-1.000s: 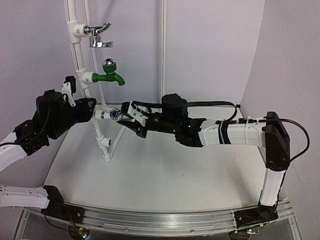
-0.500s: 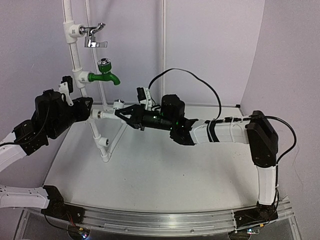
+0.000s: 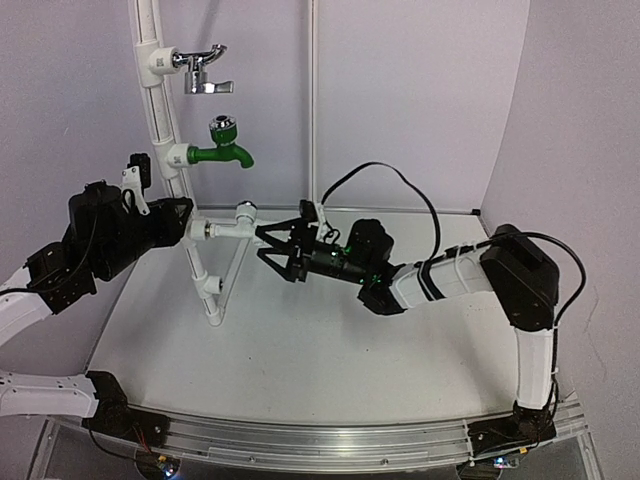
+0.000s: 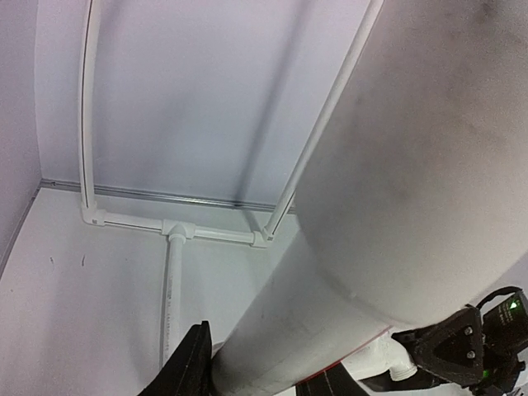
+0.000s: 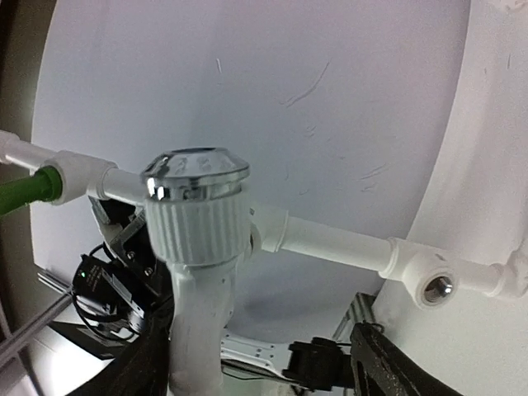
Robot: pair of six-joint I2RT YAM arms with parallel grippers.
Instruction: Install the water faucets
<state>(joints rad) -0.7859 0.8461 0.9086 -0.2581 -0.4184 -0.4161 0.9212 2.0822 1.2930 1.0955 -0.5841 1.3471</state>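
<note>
My worry is the water faucet (image 3: 243,214) sitting on its fitting low on the pipe frame (image 3: 158,90), below the green tap (image 3: 222,150) – I can't tell from here whether its thread is fully home. If it is only partly turned in, it could sag or drop to the table (image 3: 320,360). If I close on it off-centre for another twist, I could cross the thread or lever the whole frame sideways. The frame looks light, so I judge it depends on the left claw (image 3: 180,222), which is clamped on the pipe beside that fitting. A slip there would let the frame swing. The right claw (image 3: 268,246) has its jaws well apart and holds nothing. In the wrist view the faucet's chrome knob (image 5: 196,172) and ribbed white body stand just ahead, between the two fingers (image 5: 388,359) and apparently clear of both – a careless push forward would knock it
</note>
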